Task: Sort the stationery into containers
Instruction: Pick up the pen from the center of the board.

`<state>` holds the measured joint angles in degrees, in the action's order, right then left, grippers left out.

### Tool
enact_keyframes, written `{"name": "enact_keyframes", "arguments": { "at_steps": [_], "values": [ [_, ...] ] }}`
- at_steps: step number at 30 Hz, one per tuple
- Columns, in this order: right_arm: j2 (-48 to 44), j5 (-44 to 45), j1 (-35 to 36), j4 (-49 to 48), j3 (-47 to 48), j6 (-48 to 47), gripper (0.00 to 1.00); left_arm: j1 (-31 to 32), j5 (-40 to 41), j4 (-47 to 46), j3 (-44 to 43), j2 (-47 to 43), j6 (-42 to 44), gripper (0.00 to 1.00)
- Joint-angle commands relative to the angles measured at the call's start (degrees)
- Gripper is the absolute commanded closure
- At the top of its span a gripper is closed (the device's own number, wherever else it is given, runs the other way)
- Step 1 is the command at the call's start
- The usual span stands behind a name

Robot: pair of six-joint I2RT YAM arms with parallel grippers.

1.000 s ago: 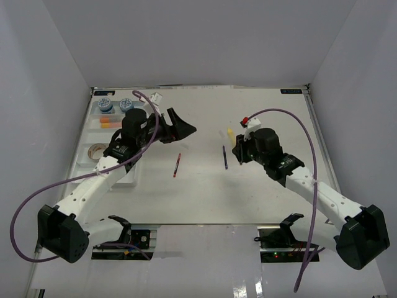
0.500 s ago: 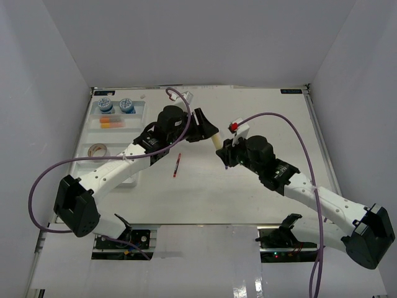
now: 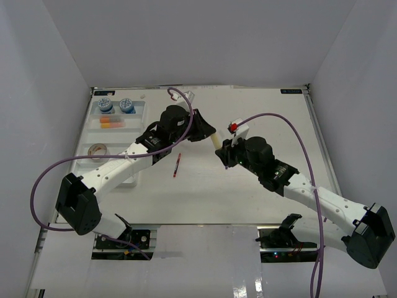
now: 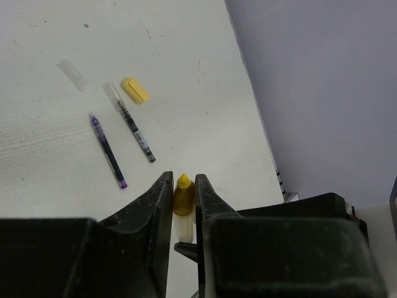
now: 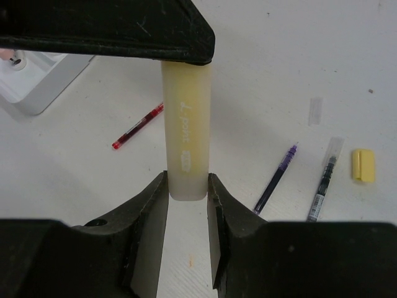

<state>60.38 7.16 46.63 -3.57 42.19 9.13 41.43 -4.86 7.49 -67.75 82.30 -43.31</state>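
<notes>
Sorting looks roughly half done. The white tray (image 3: 87, 133) at the left of the worktop (image 3: 267, 112) already holds two blue-white tubs (image 3: 105, 104) in its far compartment. Orange and pink pieces (image 3: 111, 122) lie in the next one, and a tan tape roll (image 3: 97, 150) sits nearer.

Over the middle, a pale yellow marker (image 5: 186, 139) hangs clear of the surface between the two arms. The left fingers (image 4: 158, 198) are pinched on its yellow-tipped end and the right fingers (image 5: 152, 205) are clamped on the other end. I judge this to be a hand-over toward the tray side.

The rest lies loose on the worktop, not yet sorted. A red pen (image 3: 177, 165) lies near the left arm. Beneath the hand-over are a purple pen (image 5: 276, 177), a dark pen (image 5: 324, 186) just beside it, a small yellow marker cap and a clear cap-like sliver (image 5: 316, 110).

Plain grey walls (image 3: 186, 37) enclose the left, far and right sides. The worktop itself is matte white and lightly scuffed.
</notes>
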Motion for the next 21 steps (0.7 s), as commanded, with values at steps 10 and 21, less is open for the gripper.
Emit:
{"name": "enact_keyframes", "arguments": {
  "at_steps": [10,21],
  "values": [
    [-0.4,-0.1,0.3,-3.0,-0.4,0.5,0.41,0.5,-1.4,-4.7,1.8,-2.9,4.3,0.95],
    [-1.1,-15.6,-4.7,1.6,1.0,-4.7,0.02,0.4,-4.7,-13.6,7.0,-7.9,16.7,1.00]
  ]
}}
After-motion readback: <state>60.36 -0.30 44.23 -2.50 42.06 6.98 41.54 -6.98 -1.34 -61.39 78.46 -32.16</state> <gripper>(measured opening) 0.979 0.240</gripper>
